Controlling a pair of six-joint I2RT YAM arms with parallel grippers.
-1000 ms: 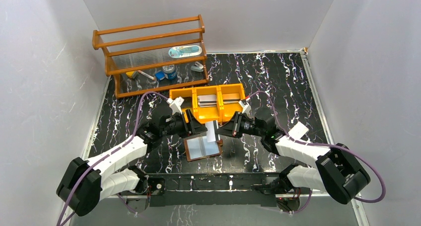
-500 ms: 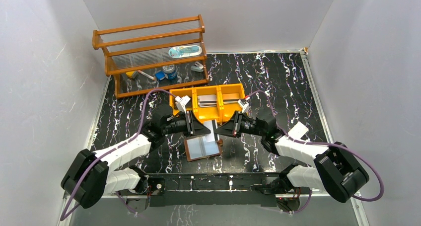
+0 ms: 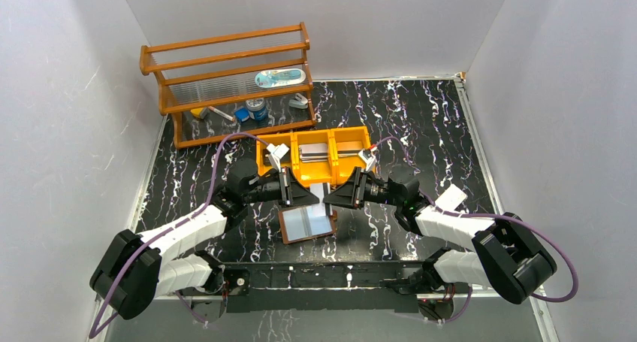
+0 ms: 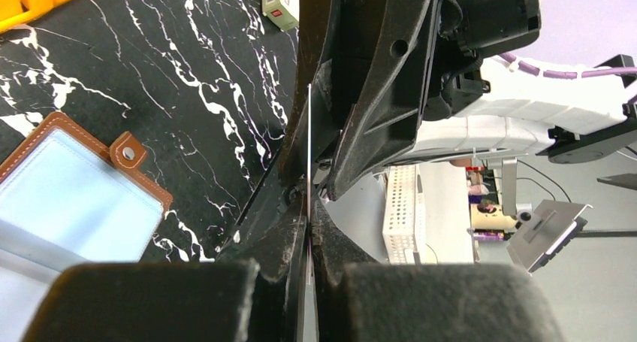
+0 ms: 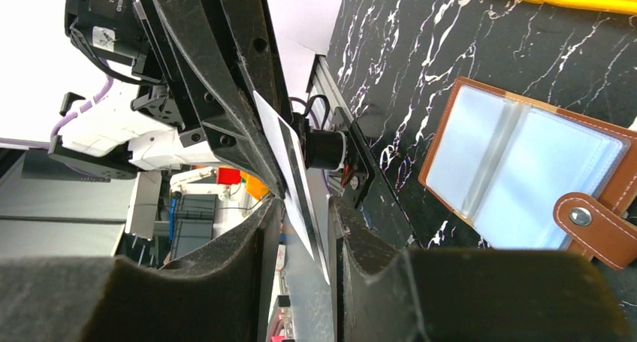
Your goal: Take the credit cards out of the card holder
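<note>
Holder [image 3: 304,224] lies open on the bench [image 3: 421,124], sleeves up, nearest the arm bases. Just above its far edge we note one card [image 3: 319,194] held on edge. Left hand [image 3: 310,198] is clenched on it. Right hand [image 3: 330,199] straddles it; it is part open, not gripping. Orange tray [image 3: 313,134] sits beyond.

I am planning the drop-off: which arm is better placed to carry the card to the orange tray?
Left, by a little. Only the left gripper is shut on the credit card, and the left one is beside the orange tray compartment where no card shows.
</note>
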